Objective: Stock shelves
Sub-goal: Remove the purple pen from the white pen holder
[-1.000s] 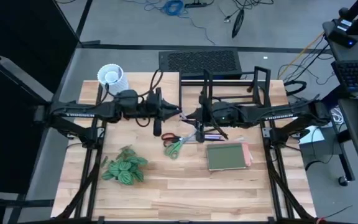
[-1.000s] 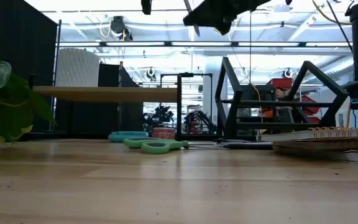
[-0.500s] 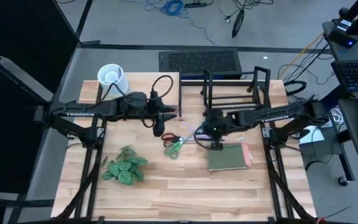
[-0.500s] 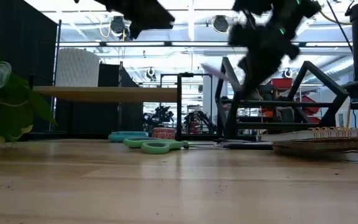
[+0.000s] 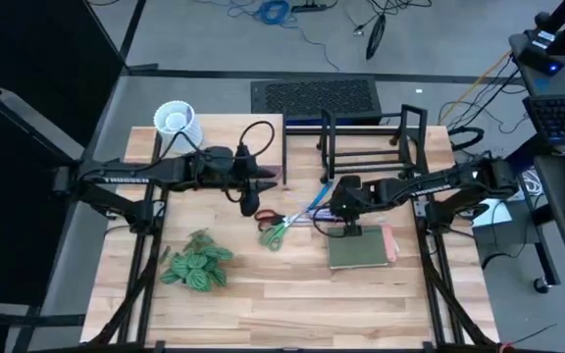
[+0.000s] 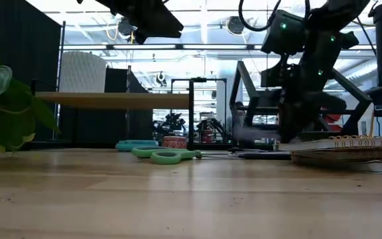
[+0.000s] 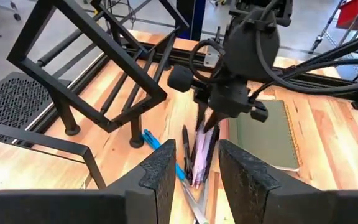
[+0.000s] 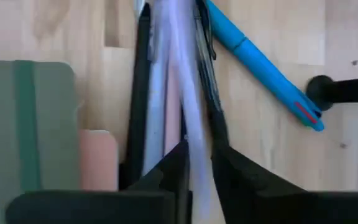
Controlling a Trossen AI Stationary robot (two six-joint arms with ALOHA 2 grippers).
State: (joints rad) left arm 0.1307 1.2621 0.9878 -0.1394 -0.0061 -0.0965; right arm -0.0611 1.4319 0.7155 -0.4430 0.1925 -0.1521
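On the wooden table (image 5: 263, 294), scissors (image 5: 276, 230) beside a notebook (image 5: 358, 246).

Pale wood riser (image 6: 111, 99) at rear left of desk; black wire rack (image 5: 366, 137) upright beside it, rear centre.

Black wire rack (image 5: 366, 137); pale-wood riser shelf (image 6: 111, 99). Green scissors (image 5: 278, 231). Blue pen (image 8: 260, 62). Olive notebook (image 5: 358, 247), pink one beneath. White ribbed pot (image 5: 177, 120). Striped green leaves (image 5: 197, 265).
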